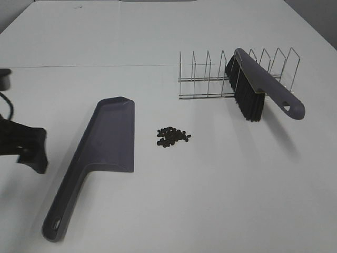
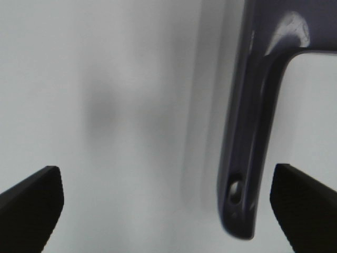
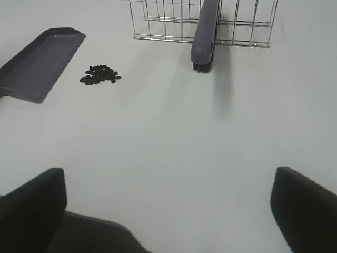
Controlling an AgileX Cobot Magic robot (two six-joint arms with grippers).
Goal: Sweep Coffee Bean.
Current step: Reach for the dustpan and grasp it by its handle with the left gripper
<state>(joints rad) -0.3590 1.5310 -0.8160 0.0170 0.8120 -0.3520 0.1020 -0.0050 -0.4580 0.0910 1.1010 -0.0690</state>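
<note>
A small loose cluster of dark coffee beans (image 1: 172, 136) (image 3: 100, 75) lies on the white table, just right of the grey-purple dustpan (image 1: 108, 142) (image 3: 39, 63), which lies flat with its handle (image 2: 250, 137) toward the front. The matching brush (image 1: 259, 89) (image 3: 205, 31) leans in a wire rack (image 1: 208, 79), bristles down. My left gripper (image 1: 29, 150) (image 2: 168, 208) hovers open at the left edge, left of the dustpan handle and holding nothing. My right gripper (image 3: 168, 211) is open and empty over bare table in front of the brush; the exterior high view does not show it.
The wire rack (image 3: 158, 23) stands at the back right with the brush across its slots. A seam runs across the table (image 1: 79, 66) behind the dustpan.
</note>
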